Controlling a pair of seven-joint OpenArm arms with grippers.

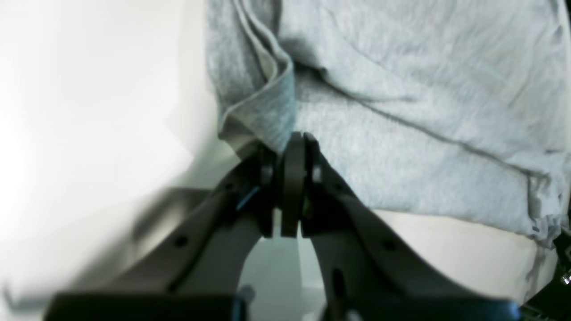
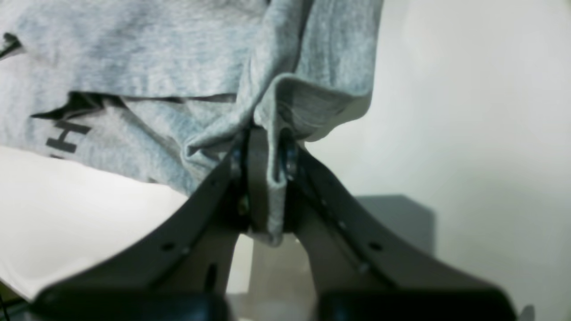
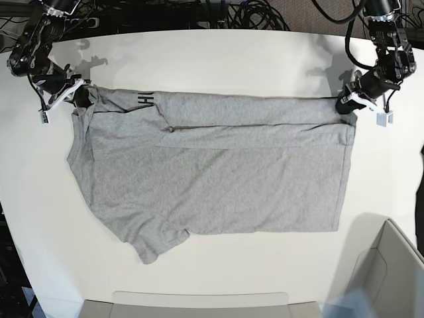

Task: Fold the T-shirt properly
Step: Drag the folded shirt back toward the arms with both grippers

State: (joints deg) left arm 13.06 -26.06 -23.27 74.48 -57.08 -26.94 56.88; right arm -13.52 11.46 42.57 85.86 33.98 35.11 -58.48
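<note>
One garment only: the T-shirt (image 3: 212,172) lies spread across the white table (image 3: 218,56), long axis running side to side in the base view, plain grey face up. Far long edge is lifted and turned over towards the near side, showing a strip of the black lettering (image 3: 145,99) near the right-arm end. One sleeve (image 3: 156,242) sticks out at the near edge, flat.

Handling, as I judge it: light, soft, fully limp knit. No stiffness, so anything unsupported between the two grips will sag and drag. Not fragile, not slippery on the table, if anything it clings and wrinkles. Needs both ends moved together with slight tension to keep the fold line straight.

Grip points look right: the two far corners, on hem and seam where the cloth is doubled.

Left gripper (image 1: 294,151) is closed, clamped on a bunched fold of the shirt's edge. Right gripper (image 2: 263,147) likewise pinched shut on a tuck of fabric, cloth visible running down between the fingers (image 2: 256,178).
</note>
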